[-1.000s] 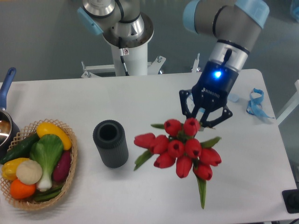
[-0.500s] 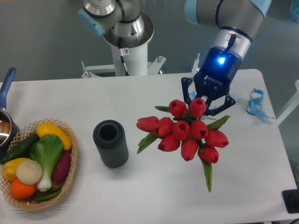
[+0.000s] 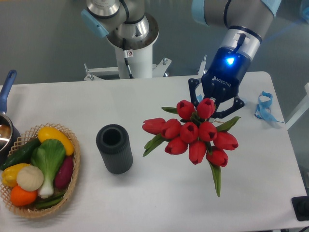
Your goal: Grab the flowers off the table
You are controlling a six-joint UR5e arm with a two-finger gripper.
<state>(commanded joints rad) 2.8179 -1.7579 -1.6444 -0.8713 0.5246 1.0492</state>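
Observation:
A bunch of red tulips (image 3: 193, 133) with green leaves hangs in the air over the right half of the white table (image 3: 145, 101). The heads face the camera and hide the stems. My gripper (image 3: 216, 107) is behind and above the bunch, its black fingers closed around the stems just behind the top flowers. The blue light on the wrist is lit. The exact grip point is hidden by the flower heads.
A dark ribbed cylinder vase (image 3: 114, 148) stands upright left of the flowers. A wicker basket (image 3: 72, 181) of vegetables sits at the front left. A pan (image 3: 6, 94) is at the left edge. Blue ribbon scraps (image 3: 264, 107) lie at the right. The robot's base (image 3: 130, 48) is behind the table.
The gripper has risen and moved slightly back and right with the tulips in it; the bunch now appears larger and higher in the frame.

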